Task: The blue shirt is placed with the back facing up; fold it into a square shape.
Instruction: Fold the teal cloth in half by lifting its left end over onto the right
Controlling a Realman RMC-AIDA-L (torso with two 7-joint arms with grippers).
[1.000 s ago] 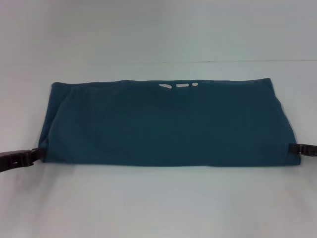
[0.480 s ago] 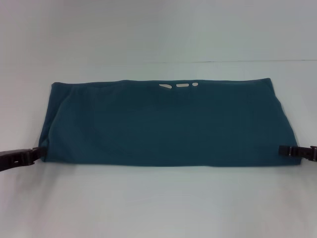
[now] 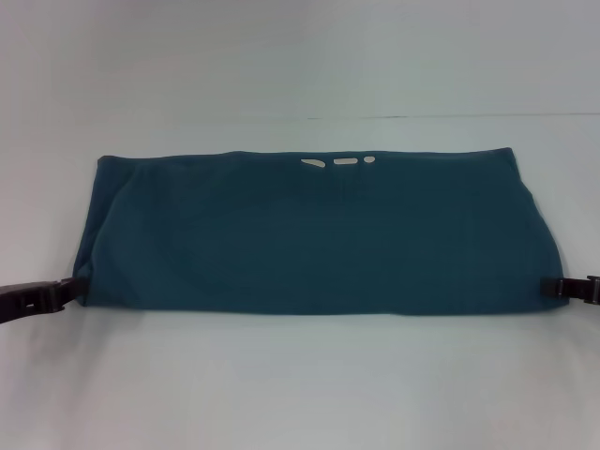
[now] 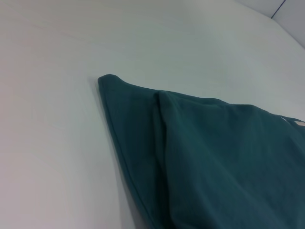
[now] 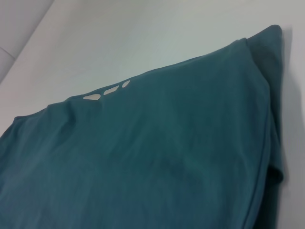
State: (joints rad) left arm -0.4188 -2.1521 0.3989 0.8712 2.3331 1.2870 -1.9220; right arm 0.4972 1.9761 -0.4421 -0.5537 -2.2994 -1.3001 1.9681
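Where the white bench (image 3: 300,394) spread out under everything, the shirt (image 3: 309,234) took up most of its middle as a wide, low band, already doubled over on itself, with its long near edge running straight across and its far edge showing three small pale marks (image 3: 346,160) at the centre. Being soft knit, it looked light and limp: it would likely drape and sag from any held point, slide little on the bench, and carry no risk of breaking, though loose layers could slip apart if only the top one were caught. Its ends were thicker, with tucked cloth bunched inside, as the wrist views showed at the left corner (image 4: 110,78) and the right corner (image 5: 274,33). Those near corners seemed the sensible places to take hold, pinching all layers together so the end would travel as one flap toward the middle.

The left gripper (image 3: 67,292) lay low at the near left corner, touching the cloth; whether it was clamped on the cloth could not be told. The right gripper (image 3: 555,288) sat at the near right corner in the same way, its state equally unclear.
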